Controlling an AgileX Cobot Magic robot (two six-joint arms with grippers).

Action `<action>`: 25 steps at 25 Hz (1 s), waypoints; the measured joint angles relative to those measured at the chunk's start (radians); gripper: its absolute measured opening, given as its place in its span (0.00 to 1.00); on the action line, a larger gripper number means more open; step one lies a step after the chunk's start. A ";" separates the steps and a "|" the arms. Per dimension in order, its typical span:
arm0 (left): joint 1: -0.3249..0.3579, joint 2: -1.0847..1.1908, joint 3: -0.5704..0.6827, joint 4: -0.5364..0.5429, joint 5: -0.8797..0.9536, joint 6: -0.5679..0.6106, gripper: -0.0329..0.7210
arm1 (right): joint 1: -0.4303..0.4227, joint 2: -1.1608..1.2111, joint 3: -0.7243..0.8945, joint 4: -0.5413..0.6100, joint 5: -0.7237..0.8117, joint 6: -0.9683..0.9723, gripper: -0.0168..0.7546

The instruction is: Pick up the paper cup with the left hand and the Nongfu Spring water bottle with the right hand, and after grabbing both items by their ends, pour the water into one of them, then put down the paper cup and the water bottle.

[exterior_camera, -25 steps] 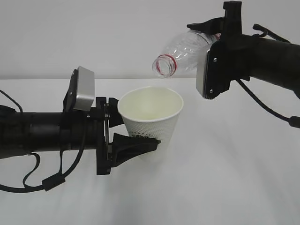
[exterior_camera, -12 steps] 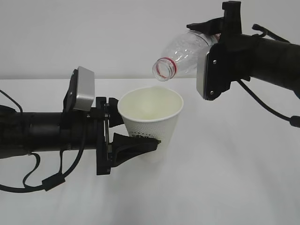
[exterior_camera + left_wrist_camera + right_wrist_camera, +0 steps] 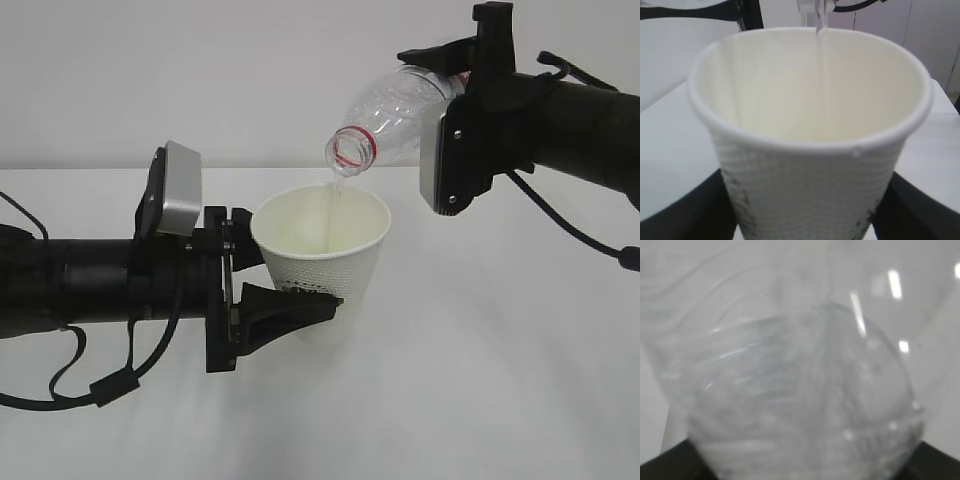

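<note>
While a thin stream of clear water (image 3: 335, 205) falls, the black left hand (image 3: 262, 300) clamps the white tapered paper cup (image 3: 322, 262) w/ jaws wide; the black right hand (image 3: 455, 75) apparently grips the tilted clear plastic bottle (image 3: 390, 118). Keep mouth over cup centre, tilt slowly.
</note>
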 joint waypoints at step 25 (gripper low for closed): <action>0.000 0.000 0.000 -0.001 0.000 0.040 0.75 | 0.000 0.000 0.000 0.002 0.000 -0.003 0.62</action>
